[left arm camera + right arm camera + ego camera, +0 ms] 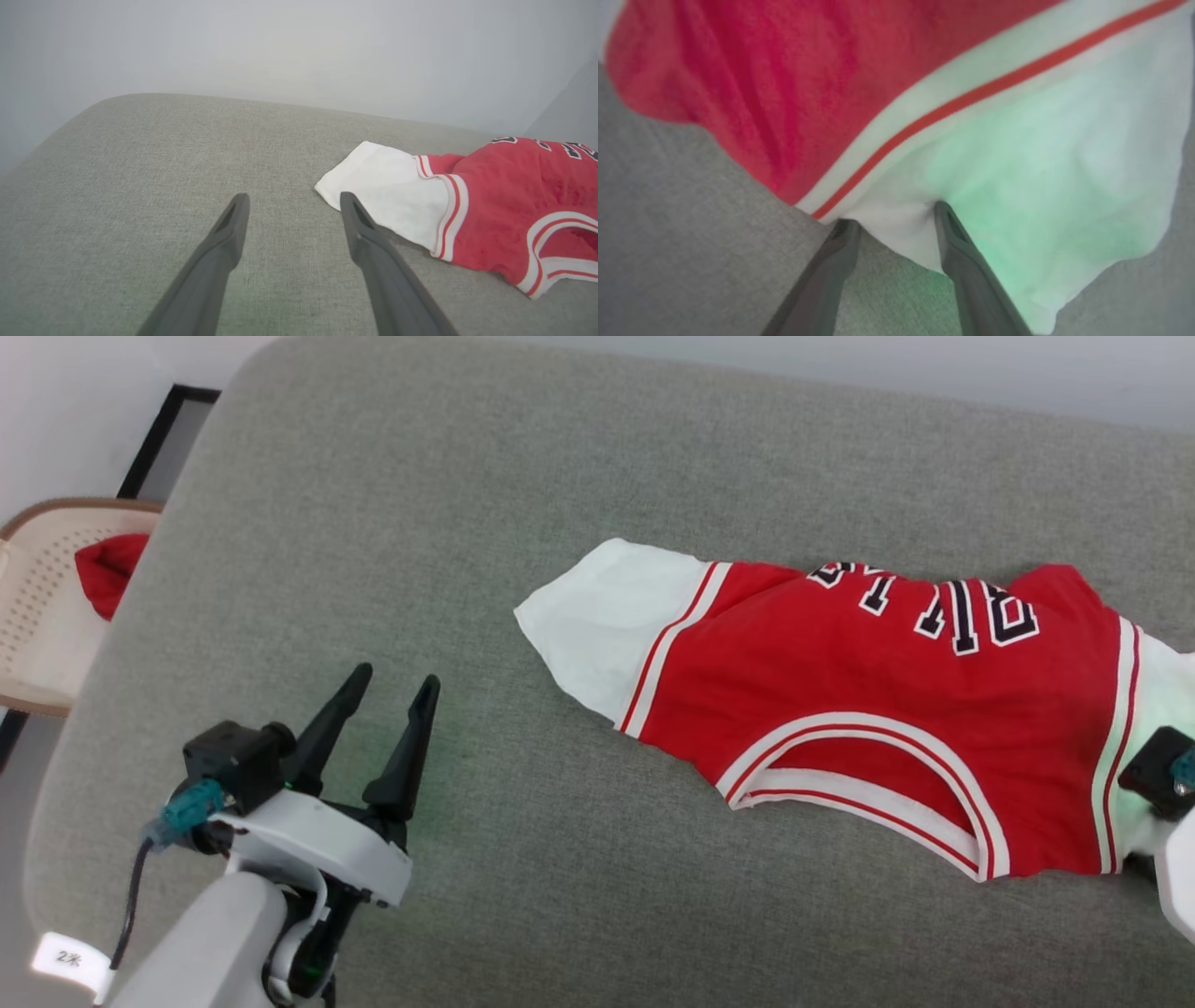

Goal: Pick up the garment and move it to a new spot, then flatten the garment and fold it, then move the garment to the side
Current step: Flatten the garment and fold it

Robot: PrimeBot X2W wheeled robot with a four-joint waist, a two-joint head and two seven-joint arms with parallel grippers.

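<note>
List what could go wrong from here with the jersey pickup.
1. The right gripper straddles just the edge of the white sleeve of the garment. So shallow a bite may slip off the thin fabric, or catch one layer only.
2. The left gripper stands open over the bare cushion, apart from the other sleeve. A one-sided lift would probably let the shirt dangle and bunch.

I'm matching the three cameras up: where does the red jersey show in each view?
Head view: jersey right of centre, running to the right edge.
Left wrist view: right side, white sleeve nearest the left gripper.
Right wrist view: across the top, other sleeve edging between the fingers of the right gripper.
Shared landmark: the grey fabric surface underneath.
</note>
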